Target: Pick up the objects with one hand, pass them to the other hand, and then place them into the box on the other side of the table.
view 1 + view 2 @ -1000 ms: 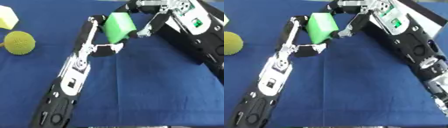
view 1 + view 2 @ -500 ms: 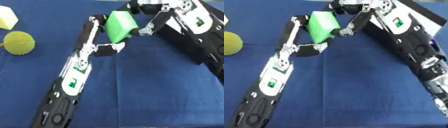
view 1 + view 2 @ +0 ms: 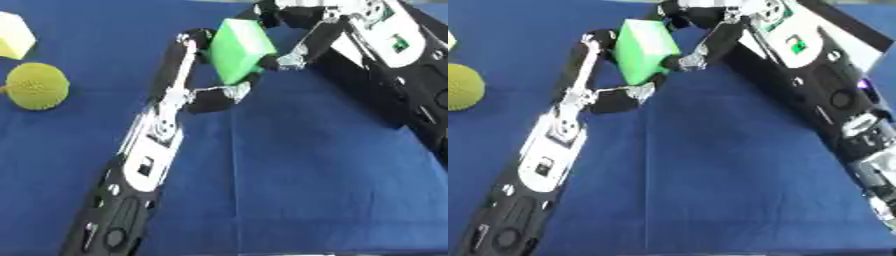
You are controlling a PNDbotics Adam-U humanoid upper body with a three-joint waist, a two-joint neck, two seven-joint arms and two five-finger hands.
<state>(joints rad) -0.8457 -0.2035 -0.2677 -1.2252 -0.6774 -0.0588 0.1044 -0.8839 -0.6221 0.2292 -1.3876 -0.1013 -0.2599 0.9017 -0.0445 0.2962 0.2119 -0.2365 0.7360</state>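
A deep blue cloth-covered table fills nearly the whole view. Faint creases cross the fabric. The light falls evenly.

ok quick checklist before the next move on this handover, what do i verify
1. Green block off the cloth: ok, it is held up between both hands.
2. Left hand on the block: ok, a finger runs up its left side and the thumb sits under it.
3. Right hand on the block: ok, fingers curl over its top and right side.
4. Which hand bears the block: cannot tell, so do not release yet.
5. Box for placing: ok, it shows behind the right arm.
6. Yellow ball and pale yellow block away from the arms: ok, both lie at the far left.
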